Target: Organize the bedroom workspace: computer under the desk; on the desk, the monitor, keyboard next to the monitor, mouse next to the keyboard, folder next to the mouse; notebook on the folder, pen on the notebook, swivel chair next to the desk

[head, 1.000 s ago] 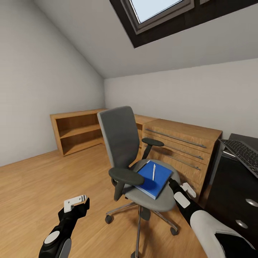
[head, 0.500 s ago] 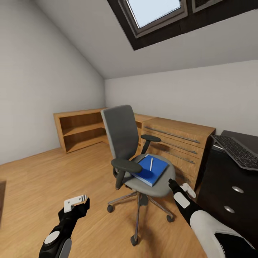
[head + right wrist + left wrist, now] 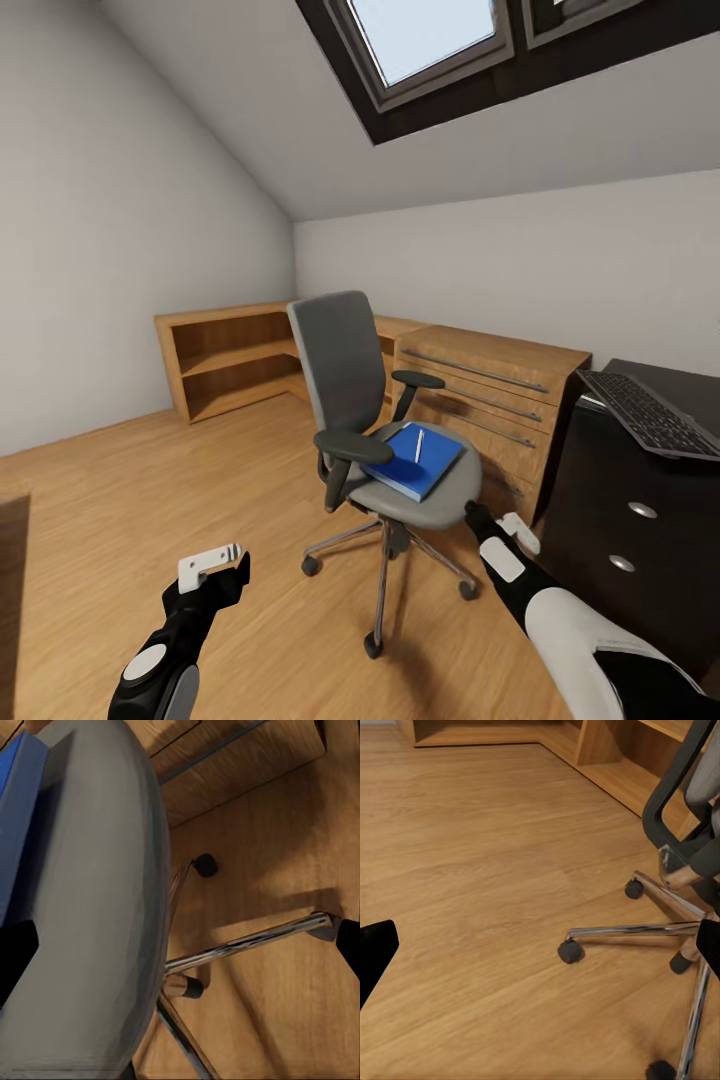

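Blue folder (image 3: 418, 461) with white pen (image 3: 418, 446) shrinks away on the grey swivel chair (image 3: 385, 420).
View's backing off; left gripper (image 3: 213, 569) and right gripper (image 3: 505, 528) both spread wide, empty.

pen (image 3: 419, 446) on blue folder (image 3: 412, 463), swivel chair (image 3: 362, 400)

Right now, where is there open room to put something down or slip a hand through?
Bare floor spreads between the shelf and the chair. The seat's front rim beside the blue folder is free. It is tight between chair and drawers, where the right gripper sits.
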Motion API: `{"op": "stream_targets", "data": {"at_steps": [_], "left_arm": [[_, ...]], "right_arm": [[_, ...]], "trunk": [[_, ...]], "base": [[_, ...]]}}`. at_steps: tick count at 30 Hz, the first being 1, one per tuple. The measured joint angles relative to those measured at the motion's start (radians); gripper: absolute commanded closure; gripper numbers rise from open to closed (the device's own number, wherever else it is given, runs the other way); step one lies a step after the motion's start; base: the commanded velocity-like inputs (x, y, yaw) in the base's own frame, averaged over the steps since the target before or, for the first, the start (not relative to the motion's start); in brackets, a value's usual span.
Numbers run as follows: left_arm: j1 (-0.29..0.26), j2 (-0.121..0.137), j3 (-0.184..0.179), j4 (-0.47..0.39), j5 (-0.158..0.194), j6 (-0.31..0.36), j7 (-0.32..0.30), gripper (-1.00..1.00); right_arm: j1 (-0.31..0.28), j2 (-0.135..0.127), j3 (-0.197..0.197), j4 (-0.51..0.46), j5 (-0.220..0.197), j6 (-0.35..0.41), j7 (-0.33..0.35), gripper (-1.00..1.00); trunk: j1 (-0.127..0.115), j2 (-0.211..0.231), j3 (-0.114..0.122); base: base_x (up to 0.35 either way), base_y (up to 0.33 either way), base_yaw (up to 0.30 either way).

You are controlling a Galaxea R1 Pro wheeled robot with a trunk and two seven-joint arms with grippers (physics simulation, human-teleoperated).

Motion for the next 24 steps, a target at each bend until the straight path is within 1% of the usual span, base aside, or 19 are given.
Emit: {"op": "stream_targets", "data": {"at_steps": [5, 11, 16, 20, 21, 24], "left_arm": [[0.000, 0.000, -0.001, 0.000, 0.000, 0.000, 0.000, -1.00], [0.000, 0.000, 0.000, 0.000, 0.000, 0.000, 0.000, -1.00], [0.000, 0.000, -0.001, 0.000, 0.000, 0.000, 0.001, -1.00], [0.000, 0.000, -0.001, -0.003, 0.000, -0.001, -0.001, -1.00], [0.000, 0.000, -0.002, -0.004, 0.000, -0.001, -0.001, -1.00], [0.000, 0.000, -0.004, -0.004, 0.000, 0.000, -0.001, -1.00]], "right_arm": [[0.000, 0.004, 0.000, 0.009, -0.001, 0.026, 0.000, -1.00], [0.001, 0.009, 0.001, 0.019, -0.002, 0.085, 0.003, -1.00], [0.000, 0.014, 0.000, 0.021, -0.002, 0.116, 0.005, -1.00], [0.001, 0.018, 0.000, 0.021, -0.002, 0.127, 0.021, -1.00], [0.001, 0.018, 0.000, 0.022, -0.002, 0.130, 0.034, -1.00], [0.000, 0.019, 0.000, 0.023, -0.002, 0.131, 0.040, -1.00]], "trunk": [[0.000, 0.000, 0.000], [0.000, 0.000, 0.000], [0.000, 0.000, 0.000], [0.000, 0.000, 0.000], [0.000, 0.000, 0.000], [0.000, 0.000, 0.000]], "base": [[-0.004, 0.000, 0.000], [0.000, 0.000, 0.000], [0.000, 0.000, 0.000], [0.000, 0.000, 0.000], [0.000, 0.000, 0.000], [0.000, 0.000, 0.000]]}}
